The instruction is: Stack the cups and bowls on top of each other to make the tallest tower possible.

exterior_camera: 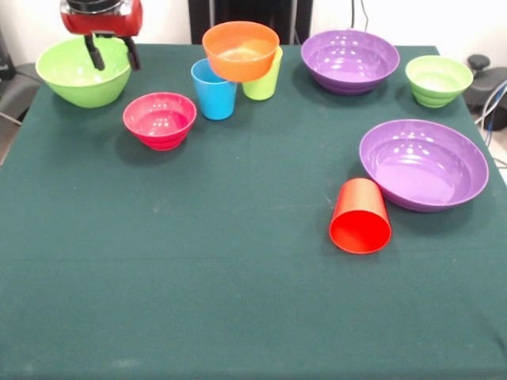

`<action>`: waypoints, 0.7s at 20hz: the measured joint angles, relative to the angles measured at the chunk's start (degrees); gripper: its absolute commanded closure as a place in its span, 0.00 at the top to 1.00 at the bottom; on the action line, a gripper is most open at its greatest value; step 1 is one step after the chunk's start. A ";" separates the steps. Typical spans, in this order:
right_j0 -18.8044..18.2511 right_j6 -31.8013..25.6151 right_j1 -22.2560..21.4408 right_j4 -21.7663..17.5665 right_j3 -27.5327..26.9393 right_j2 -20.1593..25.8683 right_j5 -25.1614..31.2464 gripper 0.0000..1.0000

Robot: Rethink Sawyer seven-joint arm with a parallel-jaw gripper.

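Reading the desk (158,301) as a clock face, we find the tool (113,49) at ten o'clock, hanging over the large lime green bowl (82,71) with its two dark fingers parted and nothing between them, so it is released. We judge it sits there to take that bowl's rim.

The orange bowl (241,50) rests high at twelve o'clock, perched across the sky blue cup (214,89) and the lime green cup (264,77), which stand side by side beneath it. That is the only stacking begun; two cups give it a broad footing, though it leans slightly.

The pink bowl (160,119) lies just beside the blue cup, toward ten o'clock. One purple bowl (350,60) sits at one o'clock, the small green bowl (438,80) at two. The other purple bowl (423,164) is at three, with the red cup (360,215) tipped on its side, touching its rim. We see no orange cup.
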 measured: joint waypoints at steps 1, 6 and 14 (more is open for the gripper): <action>0.00 0.00 -0.26 0.00 0.01 0.01 0.00 1.00; -0.02 0.00 -0.77 -0.01 0.05 0.00 0.00 1.00; -0.70 0.00 0.52 -0.01 0.10 0.01 0.00 1.00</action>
